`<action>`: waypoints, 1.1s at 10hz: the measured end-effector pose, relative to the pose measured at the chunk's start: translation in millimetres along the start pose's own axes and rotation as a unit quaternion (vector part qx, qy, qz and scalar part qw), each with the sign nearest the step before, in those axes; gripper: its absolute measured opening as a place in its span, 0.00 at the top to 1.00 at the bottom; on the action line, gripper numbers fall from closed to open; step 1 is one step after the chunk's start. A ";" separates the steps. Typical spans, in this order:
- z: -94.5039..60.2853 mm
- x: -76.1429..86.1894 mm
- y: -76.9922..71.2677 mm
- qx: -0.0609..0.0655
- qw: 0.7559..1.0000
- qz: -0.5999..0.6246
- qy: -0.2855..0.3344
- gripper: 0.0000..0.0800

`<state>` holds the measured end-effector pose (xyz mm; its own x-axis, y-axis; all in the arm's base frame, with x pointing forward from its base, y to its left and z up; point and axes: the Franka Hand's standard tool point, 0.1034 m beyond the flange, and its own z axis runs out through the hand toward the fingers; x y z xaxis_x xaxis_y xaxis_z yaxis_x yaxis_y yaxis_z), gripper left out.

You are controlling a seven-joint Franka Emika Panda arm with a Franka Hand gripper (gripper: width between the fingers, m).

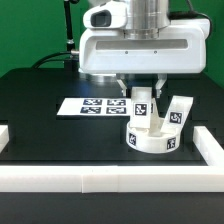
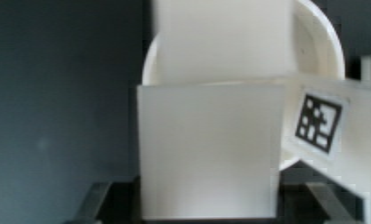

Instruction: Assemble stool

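The round white seat (image 1: pixel 150 141) lies on the black table with tags on its rim. One white leg (image 1: pixel 142 104) stands upright on it, and a second leg (image 1: pixel 178 112) leans out at the exterior view's right. A third leg is behind the upright one. My gripper (image 1: pixel 141 92) hangs straight over the upright leg with a finger on each side; it is closed on the leg. In the wrist view the leg (image 2: pixel 208 150) fills the space between the dark fingers (image 2: pixel 104 200), with the gripper (image 2: pixel 207 205) around its near end. The second leg's tag (image 2: pixel 320 120) shows beside it.
The marker board (image 1: pixel 92 105) lies flat just behind the seat at the exterior view's left. White border rails run along the front (image 1: pixel 110 181), the left (image 1: pixel 6 140) and the right (image 1: pixel 208 148) of the black table.
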<state>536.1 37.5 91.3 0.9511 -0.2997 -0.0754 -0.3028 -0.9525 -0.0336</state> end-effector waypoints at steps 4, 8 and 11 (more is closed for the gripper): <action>1.7 -2.4 -8.5 0.025 0.957 0.288 -0.012 0.58; 2.1 0.3 -13.7 0.030 0.903 0.428 -0.017 0.58; 2.6 -0.1 -15.4 0.031 0.848 0.529 -0.022 0.58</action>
<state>540.5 52.4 89.2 0.1422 -0.9809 -0.1328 -0.9889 -0.1466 0.0239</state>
